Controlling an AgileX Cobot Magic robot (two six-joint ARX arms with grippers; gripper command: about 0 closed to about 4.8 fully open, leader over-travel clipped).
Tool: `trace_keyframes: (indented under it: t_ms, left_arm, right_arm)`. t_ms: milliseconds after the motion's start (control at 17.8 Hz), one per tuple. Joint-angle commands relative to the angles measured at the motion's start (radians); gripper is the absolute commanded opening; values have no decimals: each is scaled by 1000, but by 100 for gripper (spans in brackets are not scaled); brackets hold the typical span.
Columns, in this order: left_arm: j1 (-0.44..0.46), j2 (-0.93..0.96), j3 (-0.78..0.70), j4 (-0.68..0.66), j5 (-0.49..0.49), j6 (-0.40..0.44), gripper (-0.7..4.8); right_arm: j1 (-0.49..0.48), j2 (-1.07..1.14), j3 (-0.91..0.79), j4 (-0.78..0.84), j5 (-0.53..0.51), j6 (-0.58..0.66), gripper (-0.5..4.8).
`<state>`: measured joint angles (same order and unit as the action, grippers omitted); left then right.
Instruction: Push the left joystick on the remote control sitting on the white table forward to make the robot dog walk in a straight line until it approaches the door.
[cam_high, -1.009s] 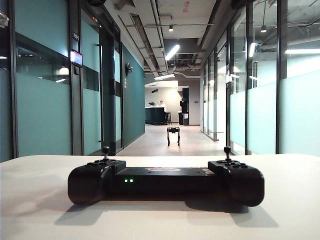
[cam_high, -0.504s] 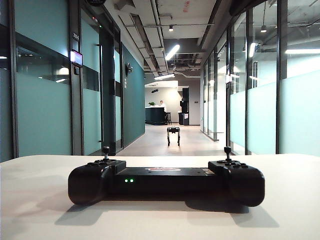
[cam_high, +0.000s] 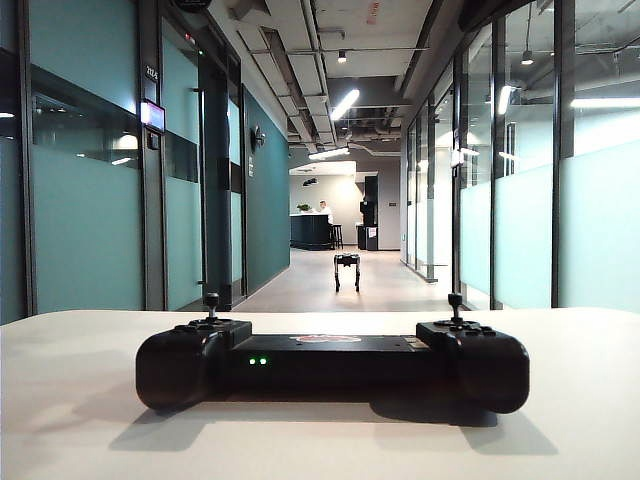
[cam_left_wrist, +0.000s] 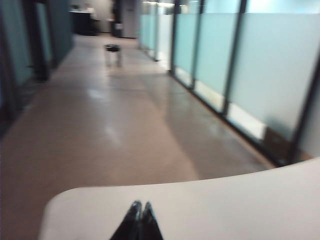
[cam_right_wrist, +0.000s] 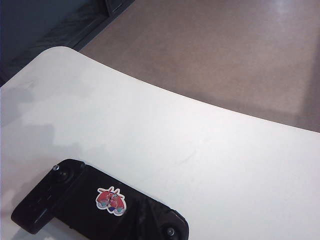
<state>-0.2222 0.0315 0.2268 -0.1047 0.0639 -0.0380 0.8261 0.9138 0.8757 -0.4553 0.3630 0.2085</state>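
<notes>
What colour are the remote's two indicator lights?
Green, on the remote control's front edge; exterior view shows it best.

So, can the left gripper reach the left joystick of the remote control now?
Probably yes: the left joystick stands uncovered on the remote control, nothing beside it. The left gripper is shut above the white table.

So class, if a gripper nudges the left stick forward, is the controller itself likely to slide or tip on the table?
The controller probably won't tip: it is wide, low and lies flat. It might slide a little, since the table looks smooth. The thin upright left stick should give way before the bulky body does.
</notes>
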Motion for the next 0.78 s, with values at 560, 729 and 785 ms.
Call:
trace_keyframes:
  t_ms: [560,729,785]
  left_arm:
    - [219,-27,-182,159,77,5,-5]
    - [219,-27,-220,153,34,26,-5]
    - [219,-27,-220,151,25,50,-5]
  right_arm:
    - [-1,-4,5,11,1,-3,-6]
    - [-1,-4,5,11,1,-3,-5]
    - [-1,-3,5,11,1,-3,-6]
